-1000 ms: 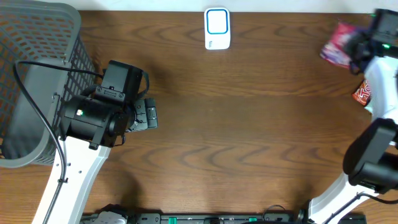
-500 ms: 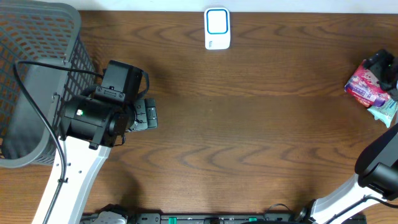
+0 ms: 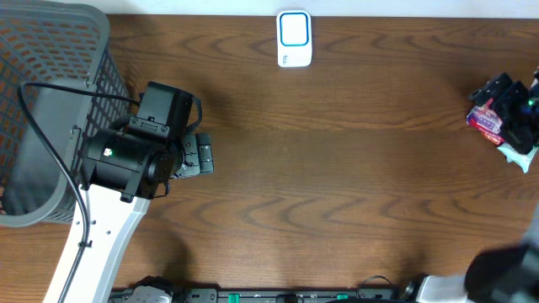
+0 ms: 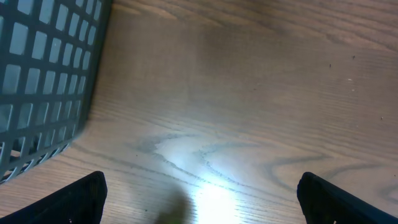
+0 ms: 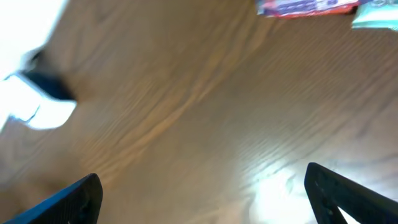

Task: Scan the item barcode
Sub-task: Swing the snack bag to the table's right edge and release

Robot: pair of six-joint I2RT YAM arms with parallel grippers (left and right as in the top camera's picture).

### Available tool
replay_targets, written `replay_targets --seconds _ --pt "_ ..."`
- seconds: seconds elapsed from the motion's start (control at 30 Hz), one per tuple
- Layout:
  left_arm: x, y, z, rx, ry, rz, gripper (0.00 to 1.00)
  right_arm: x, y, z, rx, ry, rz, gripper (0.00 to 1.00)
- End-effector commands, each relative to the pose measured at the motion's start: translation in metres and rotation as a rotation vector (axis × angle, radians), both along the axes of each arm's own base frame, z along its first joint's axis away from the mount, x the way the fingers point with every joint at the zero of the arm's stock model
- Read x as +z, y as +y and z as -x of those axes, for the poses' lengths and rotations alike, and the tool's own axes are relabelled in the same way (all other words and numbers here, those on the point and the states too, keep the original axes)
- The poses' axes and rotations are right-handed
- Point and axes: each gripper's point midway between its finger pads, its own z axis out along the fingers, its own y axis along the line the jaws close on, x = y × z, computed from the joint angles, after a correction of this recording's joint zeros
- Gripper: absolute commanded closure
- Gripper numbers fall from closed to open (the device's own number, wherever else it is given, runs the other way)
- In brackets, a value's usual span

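Wooden table point(image 3: 337, 168).
Pink packet point(image 3: 484, 116): on the table at the 3 o'clock edge.
Right gripper point(image 5: 200, 186): beside the packet, fingers spread, holding nothing.
Left gripper point(image 4: 199, 193): 9 o'clock, spread.
Scanner point(image 3: 294, 38): 12 o'clock.
Basket point(image 3: 50, 50): 10 o'clock.

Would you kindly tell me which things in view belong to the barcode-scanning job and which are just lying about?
Job: white box-shaped scanner with blue-rimmed window; pink printed plastic packet; right gripper, open.
Lying about, probably: grey plastic mesh basket; pale teal packet; left gripper, open and idle.
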Motion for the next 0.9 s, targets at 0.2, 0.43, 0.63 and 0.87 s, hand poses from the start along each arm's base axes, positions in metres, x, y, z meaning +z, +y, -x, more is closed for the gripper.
replay_targets --seconds 0.2,0.43,0.63,0.87 --pt "-0.001 0.002 0.001 0.005 0.007 -0.006 0.02 -0.020 0.093 0.075 0.190 0.025 -0.051 0.01" --pt "-0.001 0.002 0.001 0.005 0.007 -0.006 0.02 -0.062 0.132 0.160 0.244 0.282 -0.157 0.01" --pt "-0.001 0.002 0.001 0.004 0.007 -0.006 0.02 -0.080 0.136 0.179 0.240 0.371 -0.187 0.01" --pt "-0.001 0.002 0.001 0.005 0.007 -0.006 0.02 -0.083 0.135 0.181 0.247 0.381 -0.177 0.01"
